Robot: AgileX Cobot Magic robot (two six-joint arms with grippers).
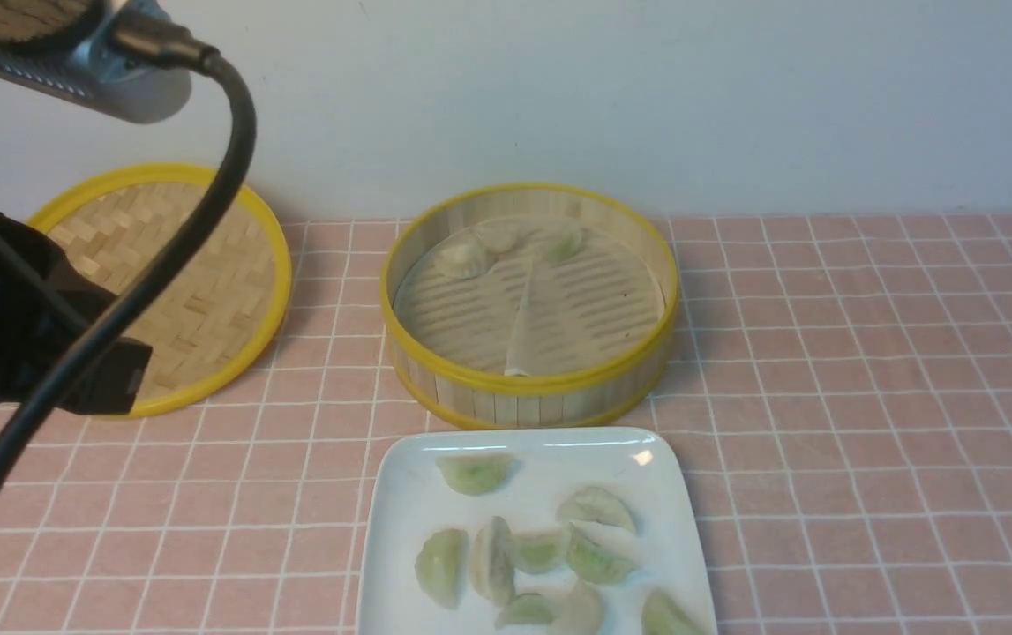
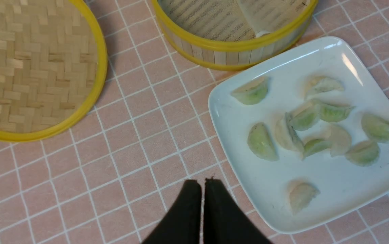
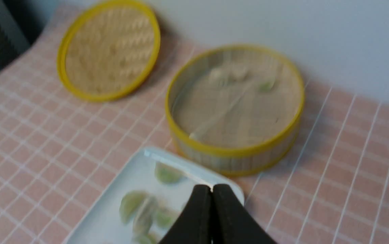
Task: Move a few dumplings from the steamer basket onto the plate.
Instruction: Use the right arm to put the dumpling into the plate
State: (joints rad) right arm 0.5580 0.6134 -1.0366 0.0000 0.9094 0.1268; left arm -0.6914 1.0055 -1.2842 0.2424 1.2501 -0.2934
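The steamer basket (image 1: 530, 385) stands mid-table with three dumplings (image 1: 463, 257) along its far wall. In front of it lies the white plate (image 1: 408, 503), carrying several dumplings (image 1: 474, 473). In the left wrist view my left gripper (image 2: 202, 181) is shut and empty, hovering over the tablecloth just beside the plate (image 2: 333, 183). In the right wrist view my right gripper (image 3: 212, 186) is shut with nothing in it, above the plate's (image 3: 126, 179) corner nearest the basket (image 3: 235, 152). The right arm is out of the front view.
The flat woven lid (image 1: 179, 282) lies at the back left, partly behind my left arm (image 1: 20, 335) and a black cable (image 1: 161, 247). A folded pale liner (image 1: 523, 326) lies on the basket floor. A wall closes the table's far edge.
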